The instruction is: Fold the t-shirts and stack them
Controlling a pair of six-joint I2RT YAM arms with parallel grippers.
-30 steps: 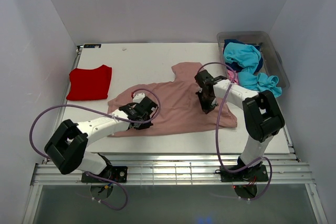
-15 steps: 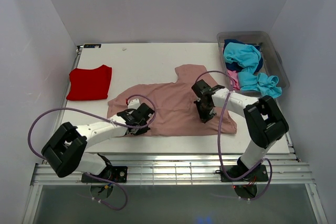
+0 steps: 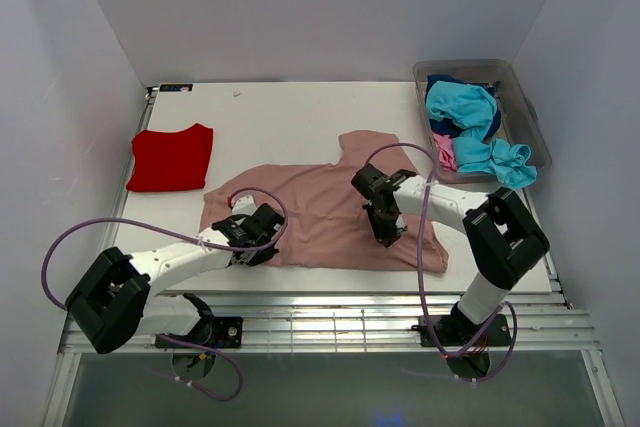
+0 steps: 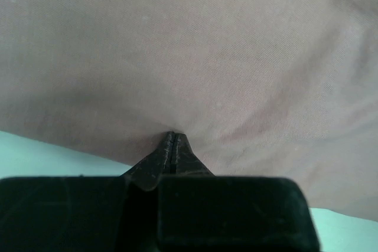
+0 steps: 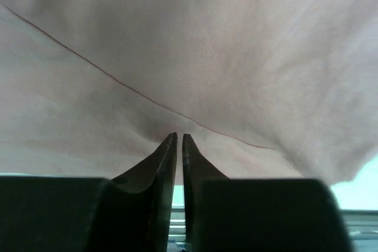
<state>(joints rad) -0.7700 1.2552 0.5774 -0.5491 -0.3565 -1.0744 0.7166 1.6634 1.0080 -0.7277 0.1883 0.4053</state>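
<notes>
Both arms have drawn back toward the near-left, dragging the one dusty-pink t-shirt across the white table. Only the overhead view shows one clear bin of turquoise, navy and pink tees at the far right and one folded red t-shirt at the left. The wrist views show the left gripper's jaws pinched together on pink cloth and the right gripper's jaws slightly apart over it.

White table occupies the centre of the overhead frame. A folded red t-shirt lies flat at centre left, close to the table's left edge. A dusty-pink t-shirt lies spread and creased across the lower centre. Its lower hem runs near the front edge and one lobe reaches upward. A clear grey bin stands at the upper right corner, well apart from the red t-shirt.
</notes>
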